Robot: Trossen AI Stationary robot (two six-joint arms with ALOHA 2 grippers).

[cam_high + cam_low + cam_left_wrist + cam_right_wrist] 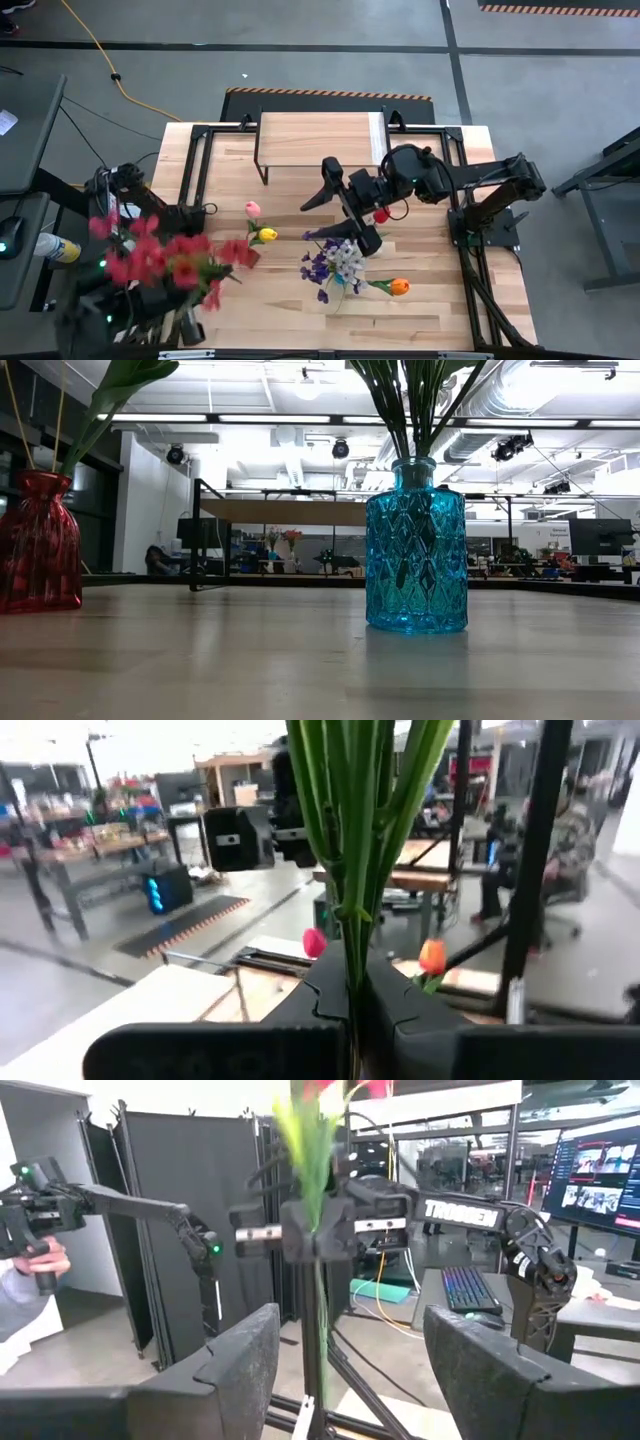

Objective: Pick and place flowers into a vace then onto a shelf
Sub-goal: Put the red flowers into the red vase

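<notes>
Left tool [350,995] clamps upright green stems [360,830]; right tool [362,222] spread.

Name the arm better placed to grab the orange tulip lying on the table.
Right. Its hand hangs open above mid-table, near the orange tulip; the left hand is shut on the red flower cluster's green stems.

The high cam hangs over the table and looks straight down, taking in the whole wooden tabletop [300,310], both arms and the shelf [315,139] at the far edge. The low cam sits right at tabletop level, very close to the blue vase [416,547], facing level across to that same shelf [283,512] and the room behind. Each wrist cam peers out past its own fingers; the left one is jammed up against green stems [362,830] and also catches the tabletop.
</notes>
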